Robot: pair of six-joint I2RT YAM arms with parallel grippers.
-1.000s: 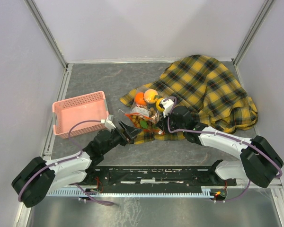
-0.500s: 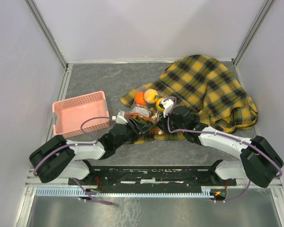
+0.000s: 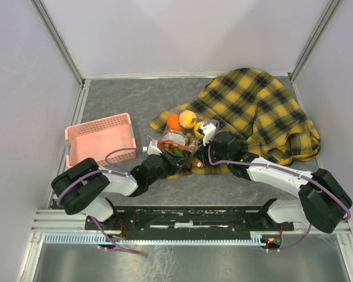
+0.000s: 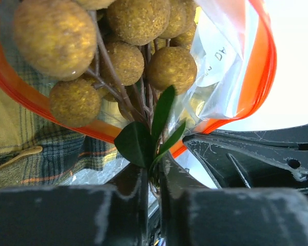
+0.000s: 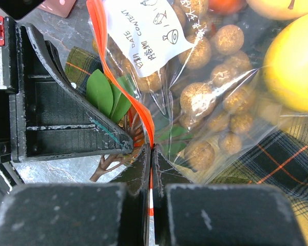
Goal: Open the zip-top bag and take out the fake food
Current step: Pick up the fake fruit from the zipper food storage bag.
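1 plaid cloth (image 3: 259, 111) under zip-top bag (image 5: 143, 31) | left claw (image 4: 153, 177) pinches fake food (image 4: 127, 60)

The zip-top bag (image 5: 167, 97) was glossy, crinkled clear plastic; the grape bunch (image 4: 128, 56) at its mouth looked rough and matt; the plaid cloth (image 3: 265, 111) was woven.

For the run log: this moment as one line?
left gripper: shut on grape bunch stem | right gripper: shut on bag zip strip | bunch: in open bag mouth | stage: food not yet out
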